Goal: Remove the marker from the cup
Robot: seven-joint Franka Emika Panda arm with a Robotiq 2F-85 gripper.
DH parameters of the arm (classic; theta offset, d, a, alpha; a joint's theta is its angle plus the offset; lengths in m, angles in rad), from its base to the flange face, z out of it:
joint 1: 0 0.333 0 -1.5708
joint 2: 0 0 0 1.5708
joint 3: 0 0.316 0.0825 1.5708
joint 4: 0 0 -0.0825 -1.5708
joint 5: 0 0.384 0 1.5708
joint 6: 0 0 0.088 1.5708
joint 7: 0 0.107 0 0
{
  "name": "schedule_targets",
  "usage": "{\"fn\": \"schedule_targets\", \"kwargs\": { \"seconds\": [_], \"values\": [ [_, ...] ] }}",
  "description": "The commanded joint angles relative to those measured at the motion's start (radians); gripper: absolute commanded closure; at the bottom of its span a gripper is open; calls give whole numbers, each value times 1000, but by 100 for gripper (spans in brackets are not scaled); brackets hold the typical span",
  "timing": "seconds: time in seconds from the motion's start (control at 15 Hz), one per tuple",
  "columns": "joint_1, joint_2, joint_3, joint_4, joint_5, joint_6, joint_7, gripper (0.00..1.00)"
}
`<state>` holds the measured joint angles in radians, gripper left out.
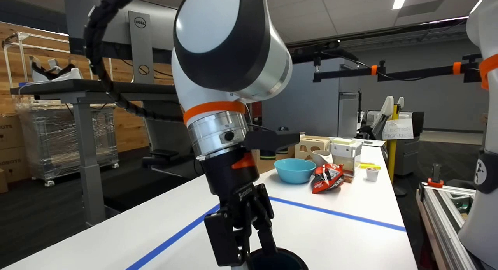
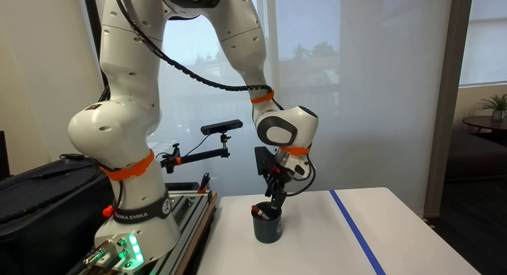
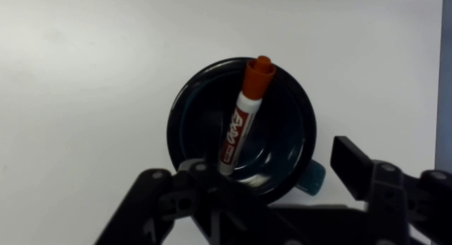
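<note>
The cup (image 2: 267, 230) stands upright on the white table, dark teal-black with a wide rim. In an exterior view, only part of its rim and inside (image 1: 281, 260) shows at the bottom edge. The marker (image 3: 243, 111) leans inside the cup, with its orange-red cap against the rim in the wrist view and its white end low inside. In an exterior view, the marker (image 2: 260, 212) shows at the cup's mouth. My gripper (image 3: 282, 160) is open and empty, just above the cup; one finger is over the mouth, the other outside near the handle. The gripper also shows in both exterior views (image 1: 248, 256) (image 2: 276, 200).
A light-blue bowl (image 1: 295, 171), a red snack bag (image 1: 328, 179), a clear box (image 1: 345, 155) and a small white container (image 1: 372, 174) stand farther along the table. Blue tape (image 2: 356, 231) crosses the tabletop. The cup's handle (image 3: 312, 177) sticks out beside the open finger.
</note>
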<state>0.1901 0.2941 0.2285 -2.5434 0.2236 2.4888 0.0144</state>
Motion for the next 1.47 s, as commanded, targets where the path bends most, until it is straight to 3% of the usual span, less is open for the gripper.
{"fn": "schedule_targets", "kwargs": {
  "seconds": [0.0, 0.67, 0.73, 0.93, 1.4],
  "values": [
    [14, 55, -17, 40, -54, 10, 32, 20],
    [26, 134, -42, 89, -130, -3, 75, 23],
    [26, 133, -39, 90, -127, -5, 72, 26],
    [25, 119, -26, 85, -117, -9, 63, 19],
    [17, 52, 4, 66, -92, -33, 51, 18]
  ]
}}
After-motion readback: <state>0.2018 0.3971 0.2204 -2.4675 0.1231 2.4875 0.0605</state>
